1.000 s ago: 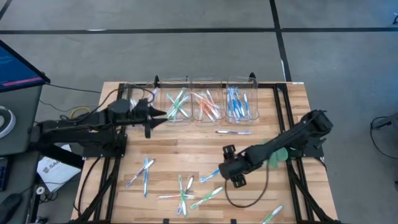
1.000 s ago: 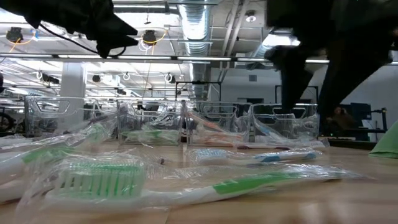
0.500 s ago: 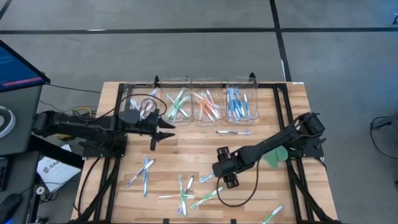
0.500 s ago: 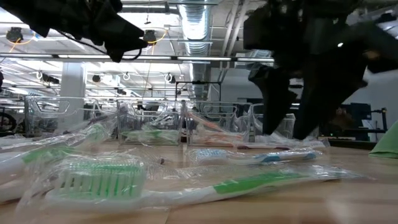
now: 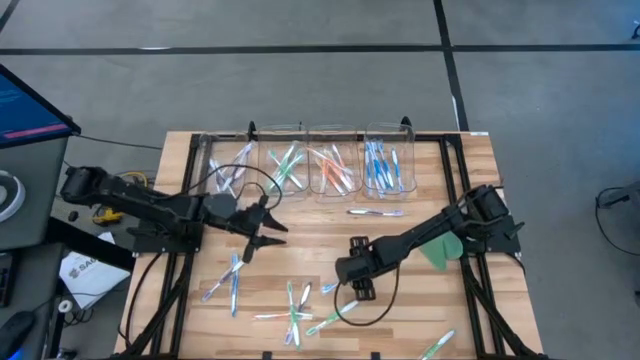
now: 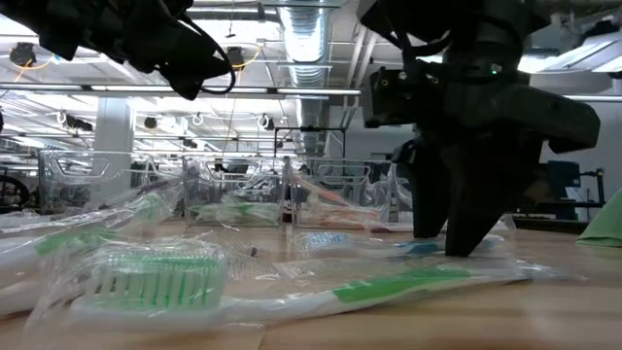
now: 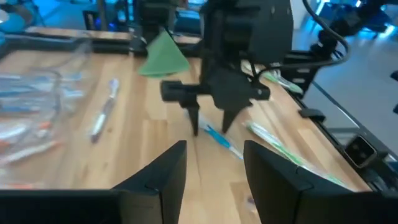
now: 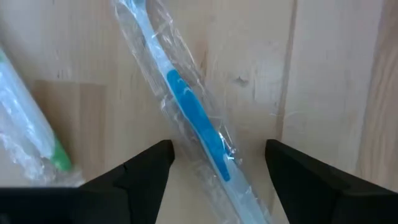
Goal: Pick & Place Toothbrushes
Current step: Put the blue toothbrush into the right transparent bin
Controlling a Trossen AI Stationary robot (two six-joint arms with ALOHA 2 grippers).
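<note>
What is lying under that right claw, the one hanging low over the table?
Under the open right gripper lies a blue toothbrush in a clear wrapper, flat on the wooden table. Its ends run out of view.

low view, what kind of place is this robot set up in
Most likely an industrial lab or workshop. Bare ceiling ducts and strip lights hang above the wooden table, which stands on a grey floor with dark tape lines. A monitor sits beside the table.

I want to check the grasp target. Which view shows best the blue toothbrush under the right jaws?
The right wrist view: the blue toothbrush fills it, lying wrapped between open jaws. The left wrist view shows it small, the high view a sliver, the low view partly hidden.
</note>
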